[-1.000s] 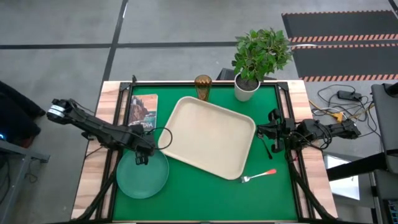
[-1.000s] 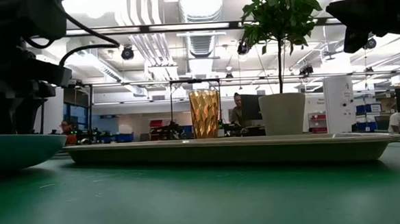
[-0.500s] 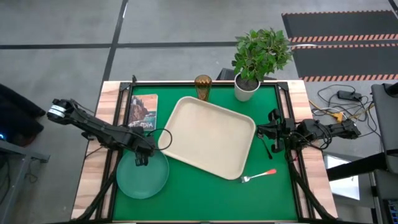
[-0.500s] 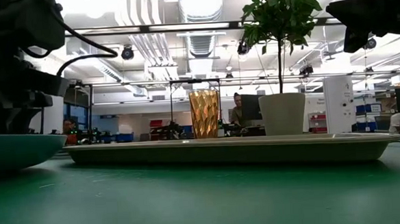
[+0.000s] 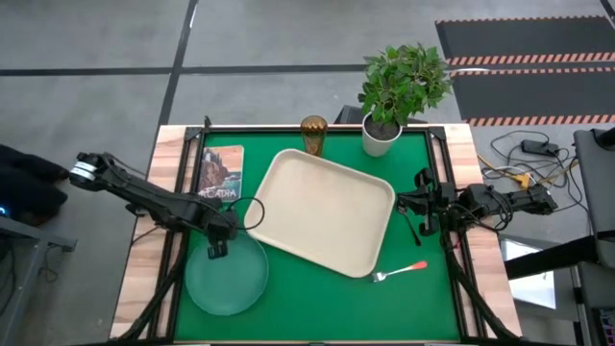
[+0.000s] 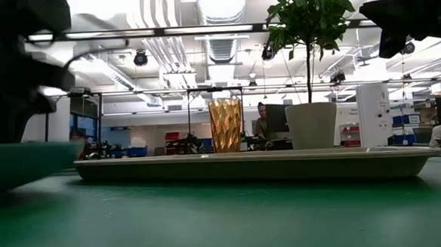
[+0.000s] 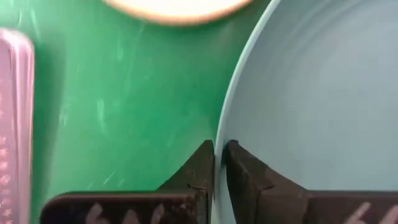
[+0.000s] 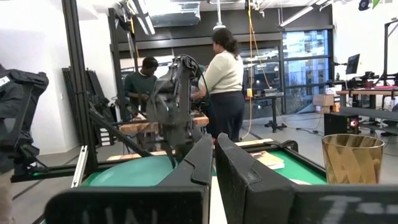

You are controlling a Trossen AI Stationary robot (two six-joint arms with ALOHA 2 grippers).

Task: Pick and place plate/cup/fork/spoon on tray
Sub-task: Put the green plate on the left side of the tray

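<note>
Green table: left tool (image 7: 219,163) seemingly pinches plate (image 5: 228,275) rim

Low down, the plate (image 6: 18,160) is smearing into a blur and running off the picture's edge, right under the equally blurred left gripper (image 6: 10,81). Beside the right gripper (image 5: 415,206), the spoon (image 5: 410,227) is showing only as a thin dark sliver, too small to make out.

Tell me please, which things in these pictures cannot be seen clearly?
- Spoon: high view shows only a thin dark shape at the right claw, too small to confirm.
- Plate: low view blurs it, and the frame edge cuts it.
- Fork: missing from the low view.
- Book: left wrist view cuts it off.
</note>
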